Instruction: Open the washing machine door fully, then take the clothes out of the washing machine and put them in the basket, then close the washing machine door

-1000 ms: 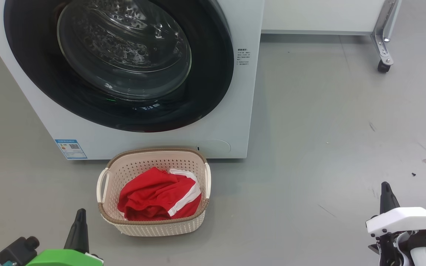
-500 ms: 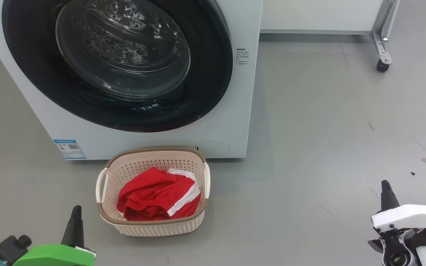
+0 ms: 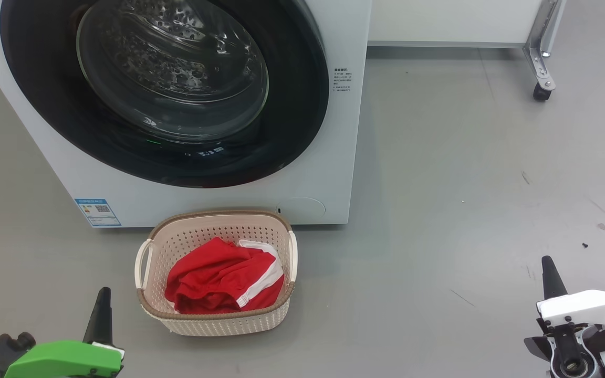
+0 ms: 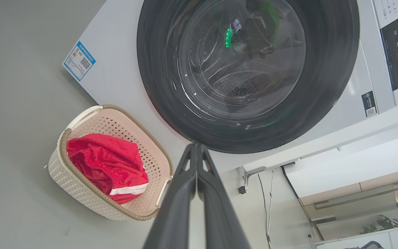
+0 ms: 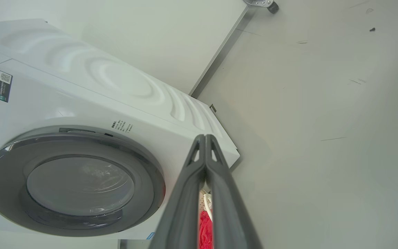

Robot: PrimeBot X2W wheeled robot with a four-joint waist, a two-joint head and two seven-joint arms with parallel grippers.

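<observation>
Washing machine door (image 3: 168, 84) is sitting shut against the front of the washing machine (image 3: 334, 163), going by the head view. Its glass bowl is showing the steel drum behind it. Basket (image 3: 213, 321) is standing on the grey floor (image 3: 465, 210) right in front of the machine, just below the door. Clothes (image 3: 218, 281) are lying bunched inside the basket, red with a white stripe facing up. Left gripper (image 3: 103, 296) is hovering at lower left, near the basket's left side and not touching it, jaws pressed fully together and holding nothing. Right gripper (image 3: 548, 270) is hovering at lower right above the floor, well apart from the basket, jaws likewise closed tight and empty. Left wrist view is giving me the fingers (image 4: 185, 193) touching along their length, tips lining up with the door's lower rim. Right wrist view is showing the same pinched fingers (image 5: 192, 186), with a sliver of red cloth showing between them lower down.
</observation>
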